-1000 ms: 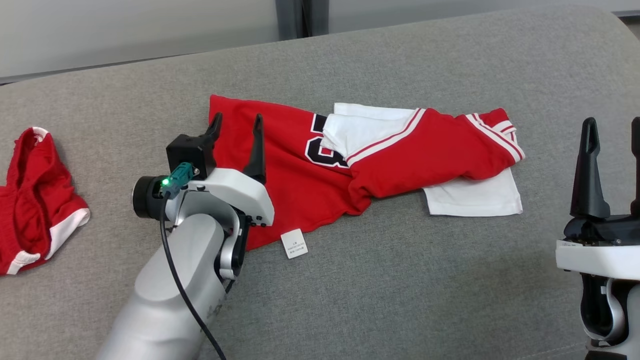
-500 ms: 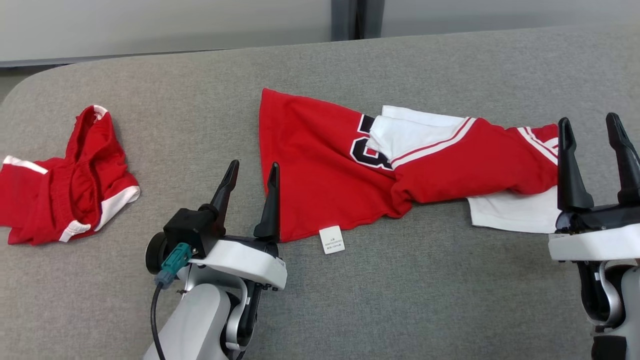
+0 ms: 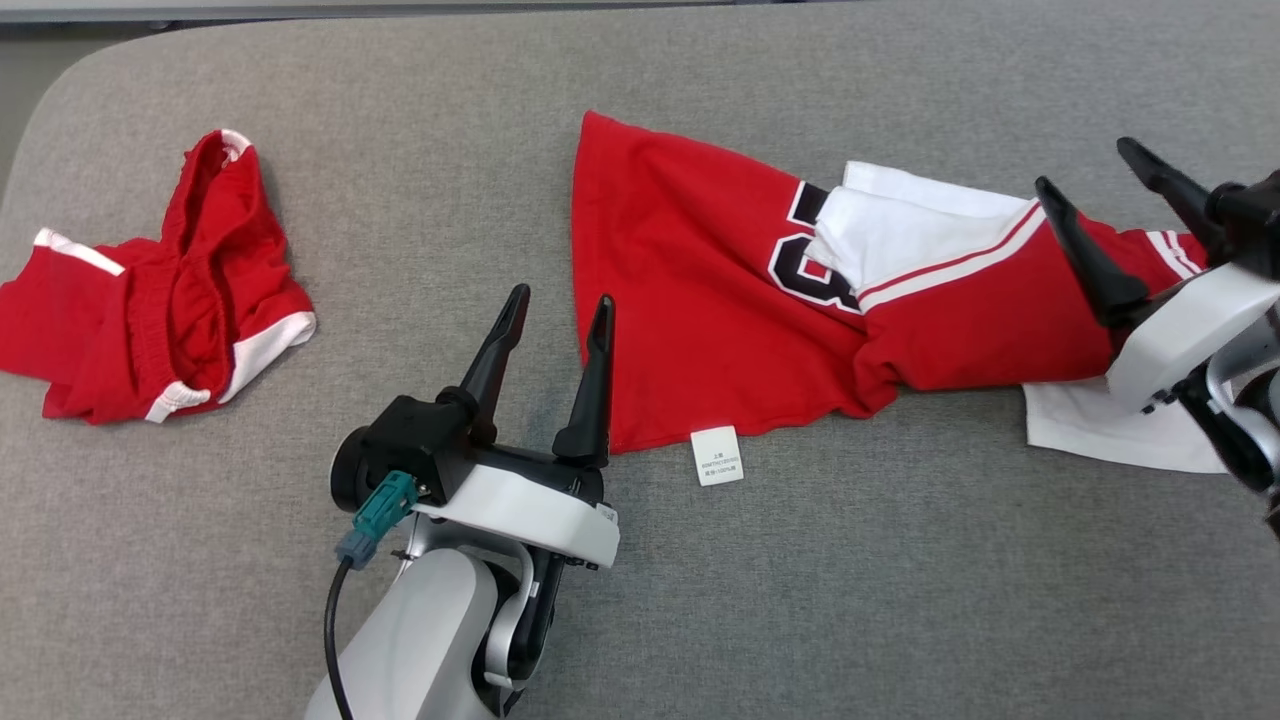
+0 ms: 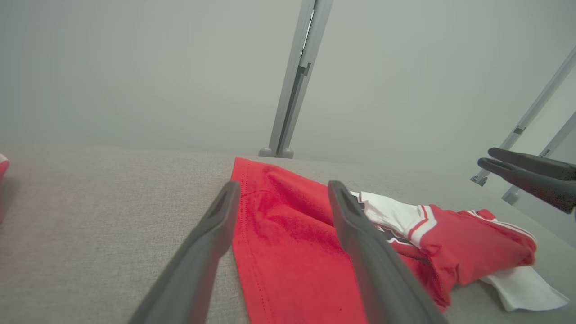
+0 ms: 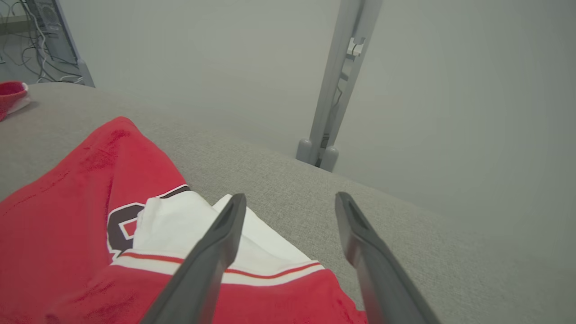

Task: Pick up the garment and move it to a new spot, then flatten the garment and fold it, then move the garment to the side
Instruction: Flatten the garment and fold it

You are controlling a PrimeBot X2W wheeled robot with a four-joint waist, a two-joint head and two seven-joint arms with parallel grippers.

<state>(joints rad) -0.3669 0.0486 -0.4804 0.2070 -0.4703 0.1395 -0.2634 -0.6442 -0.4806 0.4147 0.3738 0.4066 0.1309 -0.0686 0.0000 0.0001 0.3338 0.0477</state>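
The garment [image 3: 700,300] is a red jersey with white sleeves and a black number, lying crumpled across the grey padded surface [image 3: 900,600]. My left gripper [image 3: 562,295] is open at the jersey's near left edge, its right finger over the hem and its left finger over bare padding. In the left wrist view the left gripper [image 4: 283,184] straddles the garment [image 4: 279,234] at its left hem. My right gripper [image 3: 1084,163] stands open above the jersey's right end, tilted left. The right wrist view has the right gripper [image 5: 290,197] over the white sleeve of the garment [image 5: 67,216].
Red shorts with white trim [image 3: 150,300] lie bunched at the far left, apart from the jersey. A white label [image 3: 717,455] sticks out from the jersey's near hem. The surface curves away at its left corner [image 3: 30,150]. A grey post [image 4: 292,90] stands behind.
The head camera has tilted and turned. Relative to the jersey, my left gripper drew back from its left part to the near left hem. My right gripper came over the right end, tilted left.
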